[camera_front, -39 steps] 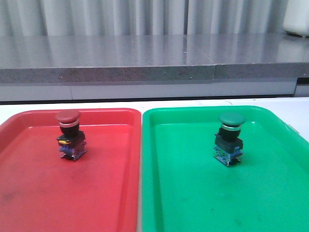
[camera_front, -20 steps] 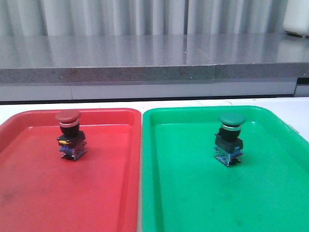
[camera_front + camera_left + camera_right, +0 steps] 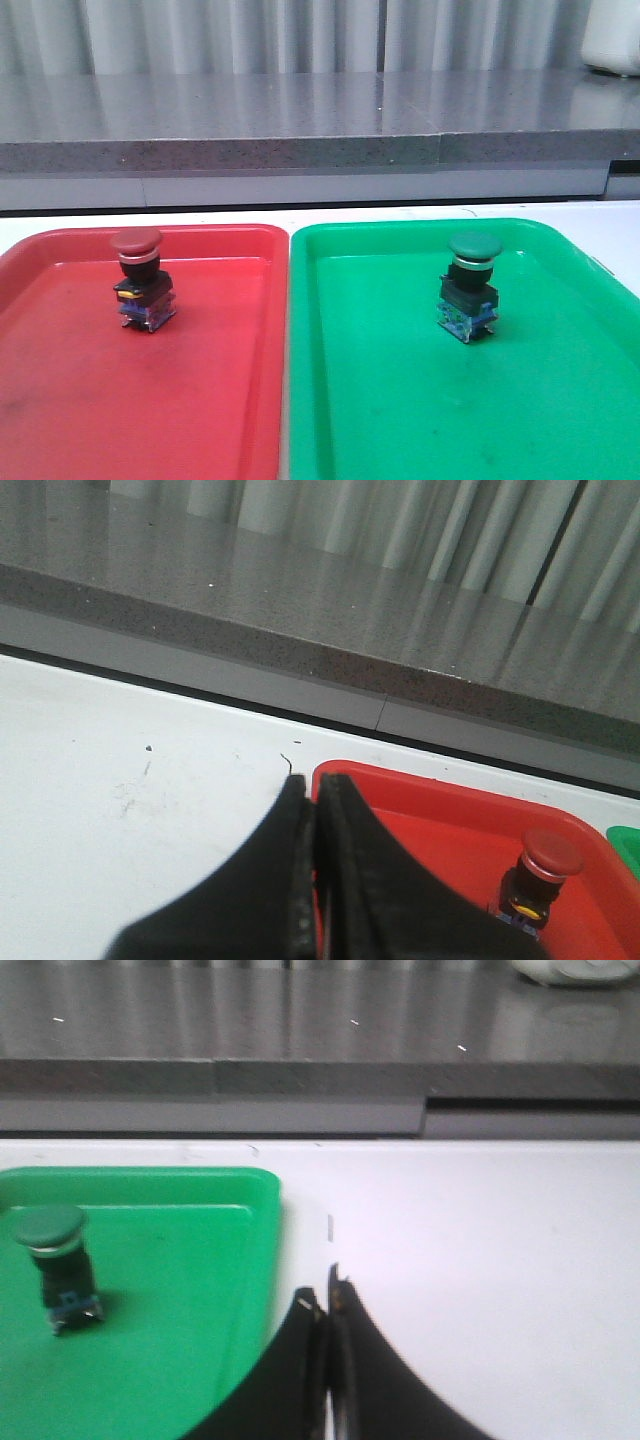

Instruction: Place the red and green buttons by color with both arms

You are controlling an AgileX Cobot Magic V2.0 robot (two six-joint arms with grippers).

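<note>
Buttons stand sorted by colour: the red-capped mushroom-head push button [image 3: 141, 284], with silver collar, black body and blue base, sits upright in the far middle of the shallow red plastic tray [image 3: 200, 400], and the green-capped push button [image 3: 470, 284] of the same build sits upright toward the far middle of the shallow green plastic tray [image 3: 400, 400]. The two trays lie side by side on the white counter [image 3: 610, 215], their long rims touching or very nearly so; the front view is too soft there to say which. Neither arm shows in the front view. In the left wrist view the left end effector [image 3: 313, 810] has its black fingers pressed together with nothing between them, hovering near the red tray's far corner, well apart from the red button. In the right wrist view the right end effector [image 3: 328, 1305] is likewise closed on nothing, its tips over the counter just beside the green tray's edge, away from the green button.
</note>
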